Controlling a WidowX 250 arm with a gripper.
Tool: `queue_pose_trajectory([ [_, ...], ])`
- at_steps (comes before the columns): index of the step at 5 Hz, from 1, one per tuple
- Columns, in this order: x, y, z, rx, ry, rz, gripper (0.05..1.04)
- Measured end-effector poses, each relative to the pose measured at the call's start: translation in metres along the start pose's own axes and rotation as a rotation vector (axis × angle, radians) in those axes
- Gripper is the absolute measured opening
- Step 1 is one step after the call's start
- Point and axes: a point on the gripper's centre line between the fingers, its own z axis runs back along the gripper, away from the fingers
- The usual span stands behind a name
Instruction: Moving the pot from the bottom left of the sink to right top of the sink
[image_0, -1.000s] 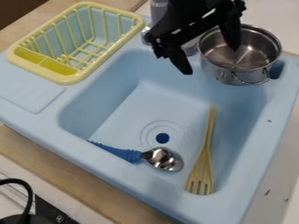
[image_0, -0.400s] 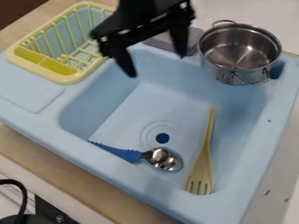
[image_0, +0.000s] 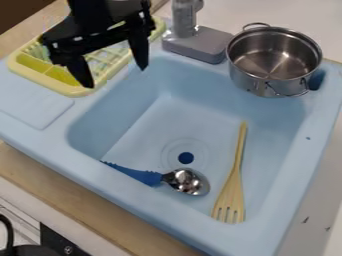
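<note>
While wood (image_0: 87, 207) borders the blue sink (image_0: 53, 150), white surface (image_0: 314, 17) beyond

**Pale blue sets the tone, with yellow, silver and black accents**

The broad, rectangular plastic-looking sink (image_0: 153, 207) is pale blue; faint concentric rings surround its round, dark blue drain (image_0: 186, 158). The round metal pot (image_0: 267, 82) is shiny silver, and the blocky, hard-surfaced faucet (image_0: 200, 46) grey. The slatted, rectangular plastic-looking rack (image_0: 60, 89) is pale yellow, brighter inside. The long spoon (image_0: 150, 177) pairs a ridged blue handle with silver metal; the slotted wooden-looking spatula (image_0: 231, 192) is pale tan. The two-fingered gripper (image_0: 116, 77) is black.
</note>
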Motion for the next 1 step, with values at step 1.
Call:
queue_pose_trajectory([
  [1, 0.0091, 0.0133, -0.0106, 0.135, 0.049, -0.067, 0.997],
])
